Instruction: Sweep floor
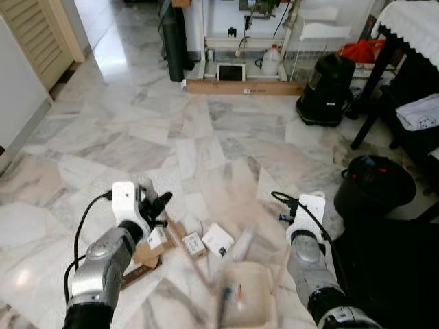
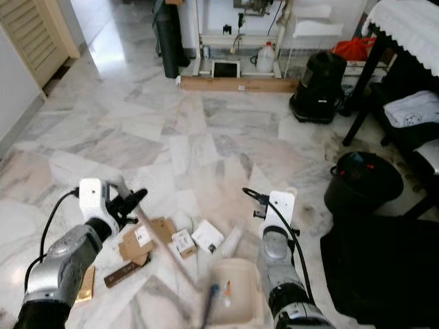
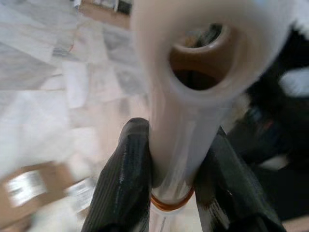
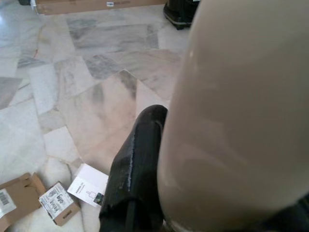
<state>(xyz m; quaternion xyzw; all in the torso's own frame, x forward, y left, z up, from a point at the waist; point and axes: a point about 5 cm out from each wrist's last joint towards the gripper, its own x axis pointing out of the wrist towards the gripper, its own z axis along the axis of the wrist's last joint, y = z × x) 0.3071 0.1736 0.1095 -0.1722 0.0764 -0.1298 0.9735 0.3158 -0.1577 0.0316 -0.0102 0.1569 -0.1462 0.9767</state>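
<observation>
Marble floor [image 1: 226, 130], pale and veined, running back to a long cardboard box [image 1: 243, 86] by the far wall; black bin [image 1: 374, 184] at right.

Left hand [image 1: 159, 205] well above the floor, fingers [image 3: 123, 179] pressed onto a whitish broom handle [image 3: 186, 140]; handle angling down from the hand toward the dustpan [image 1: 245, 295], blurred lower down.
Right hand [image 4: 145, 174] gripping a wide cream handle [image 4: 241, 121], apparently the dustpan's; one black finger flat against it, the other hidden, so clamped on it only as far as can be told.
Outward from the left hand: brown cardboard scraps [image 1: 147, 250], small white boxes [image 1: 218, 239], a pale tube [image 1: 243, 243], all scattered just ahead of the dustpan mouth.

Risks, as judged: light boxes skidding sideways past the pan under a fast stroke; broom handle twisting in a two-finger pinch; pan lip lifting off the marble and letting litter slide beneath.
</observation>
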